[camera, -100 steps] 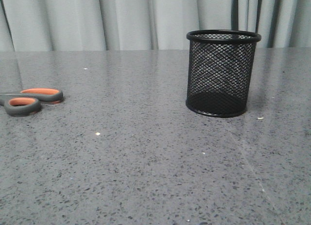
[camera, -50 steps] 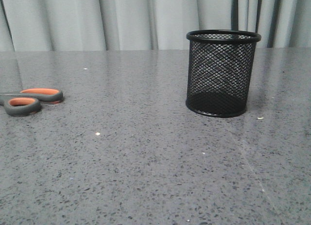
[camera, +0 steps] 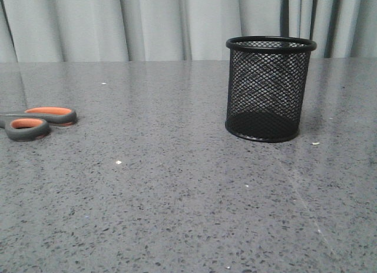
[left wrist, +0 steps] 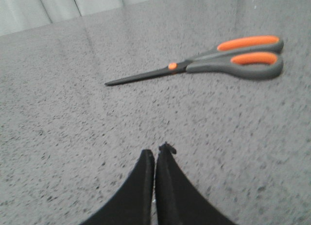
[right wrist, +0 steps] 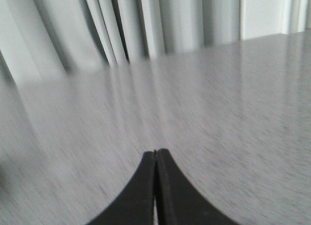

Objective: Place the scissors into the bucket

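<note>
Both grippers closed, empty. Scissors (left wrist: pixel 209 63) laid flat on worktop (left wrist: pixel 73 118) ahead of left gripper (left wrist: pixel 155 154), ungrasped. Bucket (camera: pixel 269 89) upright, awaiting drop.

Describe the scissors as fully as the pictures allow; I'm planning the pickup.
The scissors lie flat on the grey speckled table, closed, with nothing touching them but the tabletop. Two dark grey looped handles lined in orange lie side by side; an orange pivot joins them to slim dark blades that narrow to a point. In the front view only the handles show, at the left edge, far left of the mesh bucket. The left claw, shut, is apart from them.
</note>
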You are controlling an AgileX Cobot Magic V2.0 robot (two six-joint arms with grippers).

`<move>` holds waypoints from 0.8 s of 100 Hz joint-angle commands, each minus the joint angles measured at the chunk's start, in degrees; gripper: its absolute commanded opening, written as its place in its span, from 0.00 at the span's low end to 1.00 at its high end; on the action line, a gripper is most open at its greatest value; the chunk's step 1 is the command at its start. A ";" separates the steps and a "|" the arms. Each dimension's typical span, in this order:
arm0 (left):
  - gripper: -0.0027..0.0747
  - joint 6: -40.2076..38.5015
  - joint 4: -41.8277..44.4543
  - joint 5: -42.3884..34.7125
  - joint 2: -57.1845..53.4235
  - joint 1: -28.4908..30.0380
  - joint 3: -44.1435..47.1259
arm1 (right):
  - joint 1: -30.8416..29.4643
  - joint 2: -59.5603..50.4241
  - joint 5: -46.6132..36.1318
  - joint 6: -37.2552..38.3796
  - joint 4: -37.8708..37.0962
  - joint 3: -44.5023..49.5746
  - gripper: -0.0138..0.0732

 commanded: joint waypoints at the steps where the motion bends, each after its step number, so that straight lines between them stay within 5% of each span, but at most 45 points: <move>1: 0.01 -0.20 -6.74 -9.84 -1.38 0.23 2.28 | -0.28 -1.15 -8.02 -0.33 12.60 0.25 0.07; 19: 0.01 -0.20 -34.33 -21.68 -1.38 0.23 2.28 | -0.28 -1.15 -8.04 -0.33 20.52 0.13 0.07; 38: 0.01 -0.20 -59.40 -21.55 -1.38 0.23 1.65 | -0.28 -1.15 -2.39 -0.33 19.44 -4.14 0.07; 58: 0.01 0.01 -52.10 -10.21 -1.13 0.23 -5.13 | -0.16 -0.12 9.75 -1.04 12.91 -12.94 0.07; 80: 0.01 0.72 -36.97 2.19 5.73 0.13 -16.81 | 2.94 6.29 26.43 -21.62 12.77 -24.50 0.07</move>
